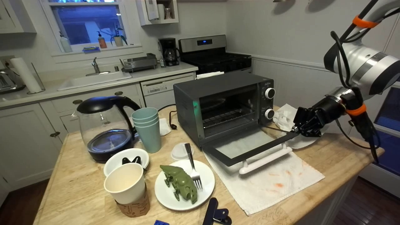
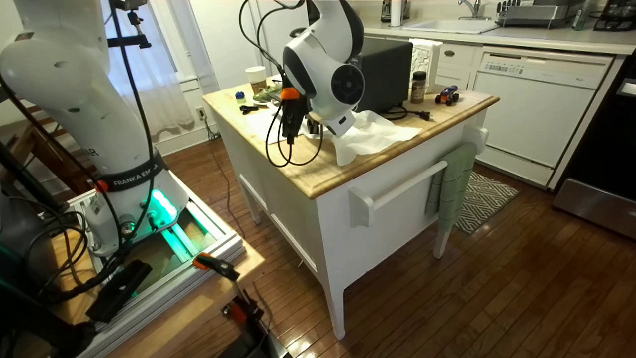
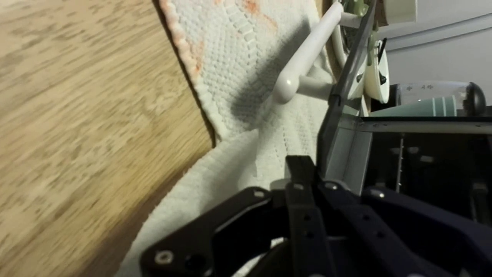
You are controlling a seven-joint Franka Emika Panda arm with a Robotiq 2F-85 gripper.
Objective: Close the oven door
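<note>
The oven door (image 1: 259,149) hangs open off the black oven (image 1: 223,85), jaws close together at the door's corner; whether they're pinching it, I can't tell! Below, a stained paper towel (image 1: 268,187) lies on the surface (image 1: 328,157).

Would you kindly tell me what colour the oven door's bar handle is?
The bar handle is white, and it shows best in the wrist view.

The jutting oven door (image 1: 249,146) leaves room above.
</note>
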